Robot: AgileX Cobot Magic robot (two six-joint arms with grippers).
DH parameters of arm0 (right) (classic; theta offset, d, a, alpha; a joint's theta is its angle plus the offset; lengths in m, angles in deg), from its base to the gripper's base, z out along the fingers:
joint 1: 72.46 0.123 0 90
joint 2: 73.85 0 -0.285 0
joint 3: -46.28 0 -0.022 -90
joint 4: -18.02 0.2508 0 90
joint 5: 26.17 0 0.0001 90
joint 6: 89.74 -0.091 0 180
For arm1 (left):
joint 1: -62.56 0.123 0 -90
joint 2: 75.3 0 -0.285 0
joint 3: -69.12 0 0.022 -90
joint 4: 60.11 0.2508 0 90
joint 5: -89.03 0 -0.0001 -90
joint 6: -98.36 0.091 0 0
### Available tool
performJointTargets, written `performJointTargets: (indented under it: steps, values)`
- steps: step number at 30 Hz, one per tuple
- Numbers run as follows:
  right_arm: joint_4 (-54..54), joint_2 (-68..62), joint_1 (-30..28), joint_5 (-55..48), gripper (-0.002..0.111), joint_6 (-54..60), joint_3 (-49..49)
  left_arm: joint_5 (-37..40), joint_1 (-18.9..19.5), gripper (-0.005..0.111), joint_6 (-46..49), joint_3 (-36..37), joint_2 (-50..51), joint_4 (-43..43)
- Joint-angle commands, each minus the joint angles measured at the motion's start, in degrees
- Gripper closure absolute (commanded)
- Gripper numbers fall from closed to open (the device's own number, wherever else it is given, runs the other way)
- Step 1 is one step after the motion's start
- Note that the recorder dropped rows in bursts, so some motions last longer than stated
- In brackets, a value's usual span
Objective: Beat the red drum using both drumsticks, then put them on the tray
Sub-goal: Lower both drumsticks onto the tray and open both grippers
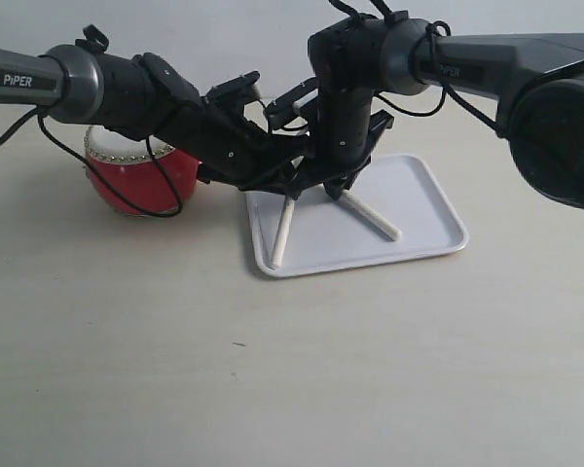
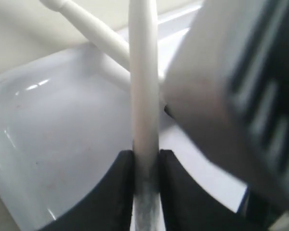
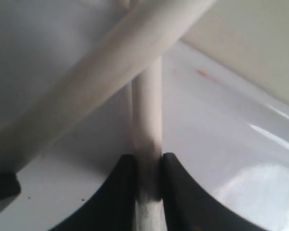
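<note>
The red drum (image 1: 170, 167) stands at the left, half hidden behind my left arm. Both grippers hang close together over the white tray (image 1: 428, 209). My left gripper (image 1: 294, 190) is shut on a drumstick (image 1: 282, 229) that slants down to the tray's front left corner. My right gripper (image 1: 346, 191) is shut on the other drumstick (image 1: 375, 219), whose tip rests on the tray floor. In the left wrist view the held drumstick (image 2: 143, 72) runs out from the gripper (image 2: 146, 159) over the tray (image 2: 62, 120). In the right wrist view the gripper (image 3: 147, 161) pinches its drumstick (image 3: 147, 110), which the other drumstick (image 3: 101, 67) crosses.
The pale tabletop (image 1: 273, 370) spreads around the tray and drum. The two arms nearly touch above the tray's left half. The right gripper's blurred body (image 2: 231, 96) fills one side of the left wrist view.
</note>
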Motion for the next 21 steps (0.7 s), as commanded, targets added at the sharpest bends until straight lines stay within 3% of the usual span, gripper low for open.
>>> performJointTargets:
  steps: [1,6,12,15,21]
  values:
    - [0.38,-0.15,0.02,-0.52,0.108,-0.17,-0.11,3.99,0.03,0.107,-1.38,-2.08,1.39,0.74]
    - [0.38,-0.15,0.02,-3.17,0.097,-0.08,-0.11,5.08,0.03,0.104,-1.64,-2.47,1.43,0.84]
    - [0.81,-0.15,0.02,-6.40,0.075,-0.08,-0.11,6.86,0.03,0.073,-1.73,-2.47,1.43,0.80]
    - [1.20,-0.15,0.02,-7.32,0.072,-0.08,-0.11,7.10,0.03,0.060,-2.55,-2.47,1.43,0.80]
    - [2.25,0.56,0.02,-9.46,0.072,-0.08,-0.11,7.64,0.03,0.058,-2.70,-2.47,1.43,0.66]
